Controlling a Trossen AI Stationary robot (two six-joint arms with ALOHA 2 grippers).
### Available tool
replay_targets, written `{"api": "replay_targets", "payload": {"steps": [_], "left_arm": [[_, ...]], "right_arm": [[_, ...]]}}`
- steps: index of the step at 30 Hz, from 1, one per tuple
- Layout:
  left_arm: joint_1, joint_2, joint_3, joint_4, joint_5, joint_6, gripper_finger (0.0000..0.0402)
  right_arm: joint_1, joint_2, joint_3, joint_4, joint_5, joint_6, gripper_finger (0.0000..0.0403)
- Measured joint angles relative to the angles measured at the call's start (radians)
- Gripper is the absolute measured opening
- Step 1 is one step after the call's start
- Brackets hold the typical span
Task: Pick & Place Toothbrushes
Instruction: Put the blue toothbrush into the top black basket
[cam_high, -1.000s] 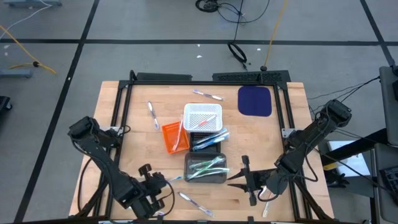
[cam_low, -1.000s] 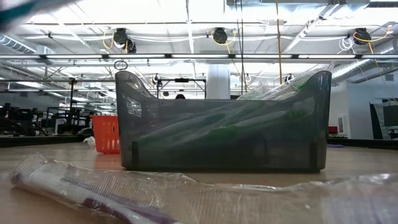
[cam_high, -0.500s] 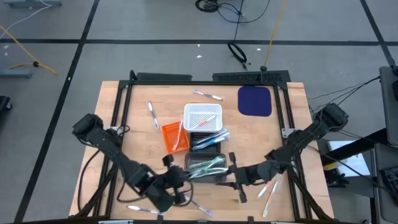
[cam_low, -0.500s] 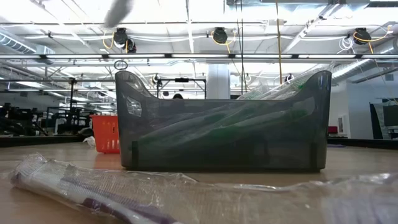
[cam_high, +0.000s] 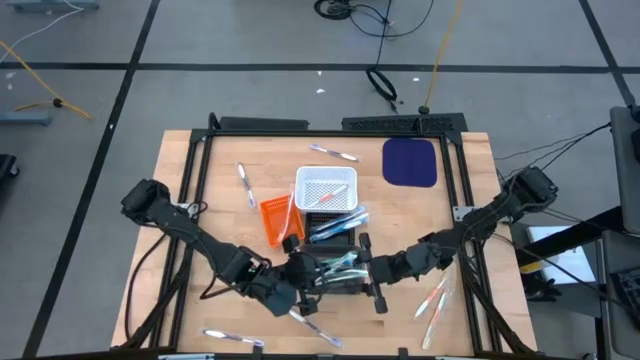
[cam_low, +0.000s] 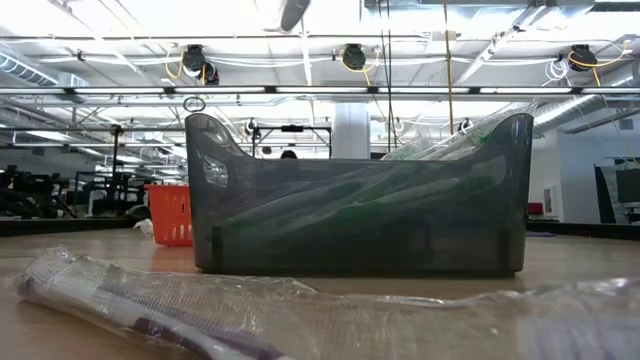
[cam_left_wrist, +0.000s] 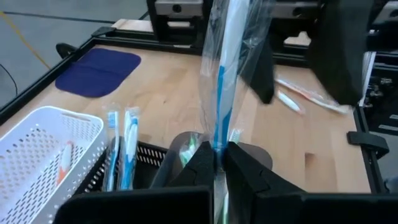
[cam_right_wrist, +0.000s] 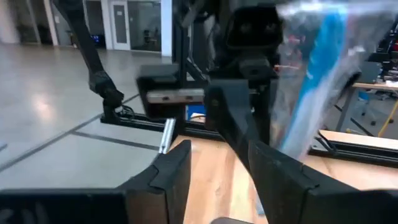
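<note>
Two grippers meet over the dark bin (cam_high: 333, 270) near the table's front edge. Left gripper (cam_left_wrist: 219, 163) is clamped on a wrapped blue toothbrush (cam_left_wrist: 222, 74); right gripper (cam_right_wrist: 214, 165), fingers spread, faces it. Farther back stands a white basket (cam_high: 326, 188).

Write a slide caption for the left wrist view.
Left gripper shut on a wrapped blue toothbrush, above the dark bin beside the white basket.
</note>
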Motion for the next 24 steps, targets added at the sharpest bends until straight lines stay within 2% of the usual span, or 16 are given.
{"api": "replay_targets", "payload": {"steps": [6, 11, 14, 24], "left_arm": [[0.001, 0.000, 0.000, 0.008, -0.006, 0.006, 0.0006], [0.001, 0.000, 0.000, 0.014, -0.027, 0.016, 0.0009], [0.001, 0.000, 0.000, 0.016, -0.026, 0.023, 0.0006], [0.000, -0.001, 0.000, 0.015, -0.039, 0.025, 0.0008]], "right_arm": [[-0.017, 0.002, 0.000, -0.013, -0.005, 0.011, 0.0159], [-0.008, 0.002, -0.001, -0.119, 0.008, 0.032, 0.0156], [-0.010, 0.002, -0.001, -0.095, 0.052, 0.026, 0.0156], [-0.042, 0.002, -0.001, -0.031, 0.034, 0.027, 0.0155]]}}
